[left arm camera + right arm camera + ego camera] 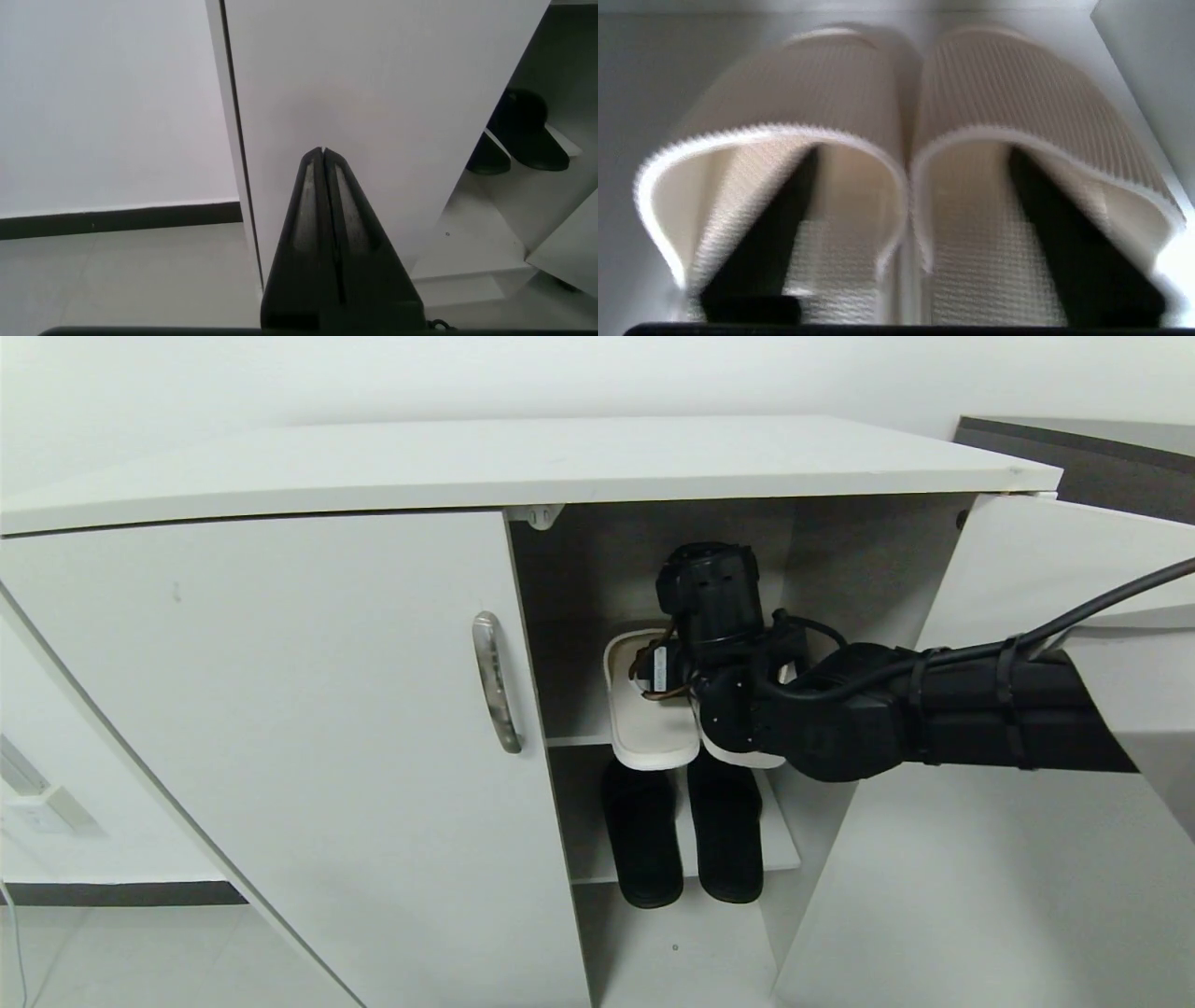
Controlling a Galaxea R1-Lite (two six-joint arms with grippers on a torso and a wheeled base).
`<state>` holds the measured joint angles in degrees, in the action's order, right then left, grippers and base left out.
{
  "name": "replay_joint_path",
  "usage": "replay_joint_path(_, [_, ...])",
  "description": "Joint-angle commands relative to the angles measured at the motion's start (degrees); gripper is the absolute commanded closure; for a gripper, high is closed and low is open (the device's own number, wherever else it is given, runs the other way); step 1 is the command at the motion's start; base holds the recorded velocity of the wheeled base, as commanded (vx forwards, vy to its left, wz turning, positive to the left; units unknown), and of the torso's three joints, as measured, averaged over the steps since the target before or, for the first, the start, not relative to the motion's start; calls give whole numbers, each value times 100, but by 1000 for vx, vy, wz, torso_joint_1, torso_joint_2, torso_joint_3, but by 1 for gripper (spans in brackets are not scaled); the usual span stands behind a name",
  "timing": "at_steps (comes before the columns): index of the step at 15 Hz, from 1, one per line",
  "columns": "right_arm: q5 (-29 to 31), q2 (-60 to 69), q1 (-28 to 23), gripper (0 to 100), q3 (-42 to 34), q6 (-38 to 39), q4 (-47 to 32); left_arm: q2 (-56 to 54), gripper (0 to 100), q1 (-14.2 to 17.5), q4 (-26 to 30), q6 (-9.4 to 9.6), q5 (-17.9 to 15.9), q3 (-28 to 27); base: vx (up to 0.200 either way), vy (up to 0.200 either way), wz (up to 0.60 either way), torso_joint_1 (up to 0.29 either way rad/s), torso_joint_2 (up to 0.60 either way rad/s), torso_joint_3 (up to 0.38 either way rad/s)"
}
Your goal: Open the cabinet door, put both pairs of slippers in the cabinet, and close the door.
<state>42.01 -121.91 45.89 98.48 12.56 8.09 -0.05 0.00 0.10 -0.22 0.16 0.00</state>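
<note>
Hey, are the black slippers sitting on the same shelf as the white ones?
No, the black slippers lie on the lower shelf, while the white slippers rest on the shelf above.

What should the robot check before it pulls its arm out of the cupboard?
1. Right cabinet door open wide: ok.
2. Black slippers lying on lower shelf: ok.
3. White slippers resting on upper shelf: ok, heels overhang its edge.
4. Right tool released the white slippers: cannot tell; its fingers sit apart, one inside each.
5. Left tool out of the way: ok, shut, outside by the closed left door.
</note>
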Motion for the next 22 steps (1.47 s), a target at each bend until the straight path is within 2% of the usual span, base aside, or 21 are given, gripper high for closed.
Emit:
replay_joint_path(1, [0,361,96,0,-338,1,17,5,100,0,-1,-4,2,0,0,0,0,0,0,0])
replay_joint_path(7, [44,1231,562,0,-1454,63,140,5,100,0,-1,4,-7,0,0,0,0,0,0,0])
replay_joint_path(9, [27,1609,738,0,-2043,80,351,5,100,0,-1,-4,-7,0,0,0,0,0,0,0])
replay_joint_path(13, [-211,2505,1054,0,-4108,19,1625,5,100,0,-1,4,-7,0,0,0,0,0,0,0])
replay_joint_path(14, [-395,2619,1072,0,-4372,-25,1783,5,100,0,-1,4,-7,0,0,0,0,0,0,0])
replay_joint_path(18, [-782,2690,1133,0,-4521,-157,1889,5,100,0,-1,4,-7,0,0,0,0,0,0,0])
replay_joint_path(19, [-782,2690,1160,100,-4521,-157,1889,5,100,0,-1,13,-7,0,0,0,0,0,0,0])
replay_joint_path(22, [-782,2690,1168,100,-4521,-157,1889,14,100,0,-1,13,-7,0,0,0,0,0,0,0])
